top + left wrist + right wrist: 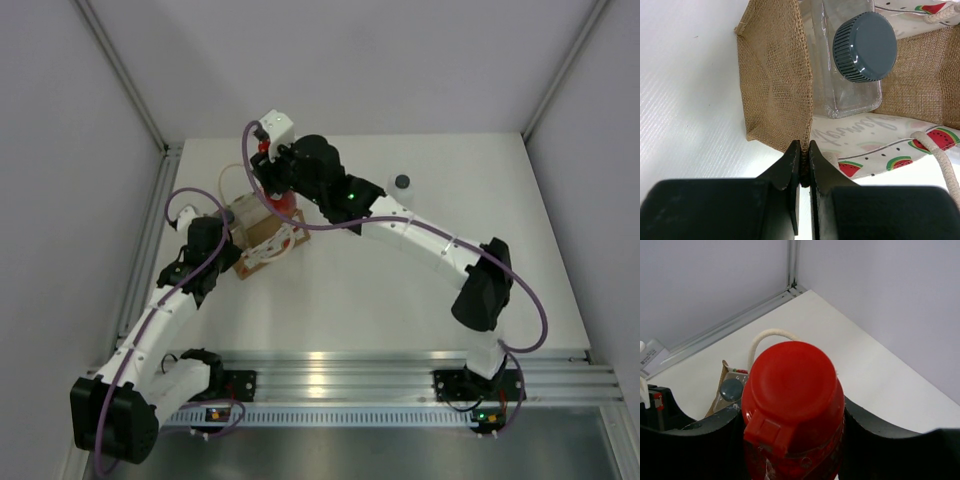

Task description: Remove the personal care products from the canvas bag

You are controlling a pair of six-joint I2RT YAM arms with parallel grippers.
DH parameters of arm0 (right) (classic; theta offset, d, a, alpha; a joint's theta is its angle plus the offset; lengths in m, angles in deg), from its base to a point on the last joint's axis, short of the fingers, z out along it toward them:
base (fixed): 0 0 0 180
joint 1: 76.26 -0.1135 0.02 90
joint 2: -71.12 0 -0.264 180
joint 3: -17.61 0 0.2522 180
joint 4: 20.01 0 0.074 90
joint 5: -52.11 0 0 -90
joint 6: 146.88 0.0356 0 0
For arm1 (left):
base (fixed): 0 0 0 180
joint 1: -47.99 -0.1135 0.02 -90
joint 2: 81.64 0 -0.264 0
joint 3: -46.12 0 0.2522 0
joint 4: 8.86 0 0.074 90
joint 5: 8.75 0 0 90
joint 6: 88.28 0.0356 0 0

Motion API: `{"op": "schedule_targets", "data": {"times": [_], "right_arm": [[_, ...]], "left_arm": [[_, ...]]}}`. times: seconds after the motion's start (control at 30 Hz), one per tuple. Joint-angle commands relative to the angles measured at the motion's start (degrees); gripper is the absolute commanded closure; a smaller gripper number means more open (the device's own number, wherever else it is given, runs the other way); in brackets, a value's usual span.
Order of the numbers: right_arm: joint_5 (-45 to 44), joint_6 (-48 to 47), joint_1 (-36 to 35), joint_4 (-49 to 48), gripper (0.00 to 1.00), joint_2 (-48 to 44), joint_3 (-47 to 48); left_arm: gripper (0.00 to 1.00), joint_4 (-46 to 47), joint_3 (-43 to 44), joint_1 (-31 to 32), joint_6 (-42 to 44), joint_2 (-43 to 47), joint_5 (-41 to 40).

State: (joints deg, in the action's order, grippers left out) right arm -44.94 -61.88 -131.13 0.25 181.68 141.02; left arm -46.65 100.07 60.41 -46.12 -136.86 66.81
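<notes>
- my right end effector (pixel 792 440), half open, is gripping the red bottle (pixel 790 390) over the canvas bag (pixel 775 75); the bottle may be slipping back in.
- my left end effector (pixel 803 152), fully closed, is pinching the bag's rim; losing that hold risks tipping the bag.

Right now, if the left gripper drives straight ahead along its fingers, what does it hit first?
The left gripper is shut on the rim of the canvas bag, so the bag's woven wall comes first. Just past it, inside the bag, sits the grey-capped clear bottle; how far is unclear.
</notes>
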Motion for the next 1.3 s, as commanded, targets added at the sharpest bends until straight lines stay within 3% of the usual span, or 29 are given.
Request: {"op": "schedule_targets", "data": {"times": [0.0,0.2,0.83,1.07,1.27], "right_arm": [[-2.88,-0.90,0.03,-3.08,1.00,-9.65,5.14],[-6.66,0.86,1.26,0.27,1.00,-16.68,1.11],[-8.68,7.28,7.23,-5.97,1.00,-44.72,-39.21],[-7.90,9.30,12.76,-14.22,1.00,-54.74,-54.69],[-4.74,11.41,19.61,-23.01,1.00,-56.42,-66.13]], "left_arm": [[1.00,-0.31,1.04,0.05,0.11,0.47,0.72],[1.00,-0.40,1.04,0.05,0.20,0.64,1.34],[1.00,-0.40,0.42,0.05,0.28,2.14,2.48],[1.00,-0.31,0.25,0.05,0.46,2.22,2.57],[1.00,-0.31,0.42,0.05,0.72,1.96,2.57]]}}
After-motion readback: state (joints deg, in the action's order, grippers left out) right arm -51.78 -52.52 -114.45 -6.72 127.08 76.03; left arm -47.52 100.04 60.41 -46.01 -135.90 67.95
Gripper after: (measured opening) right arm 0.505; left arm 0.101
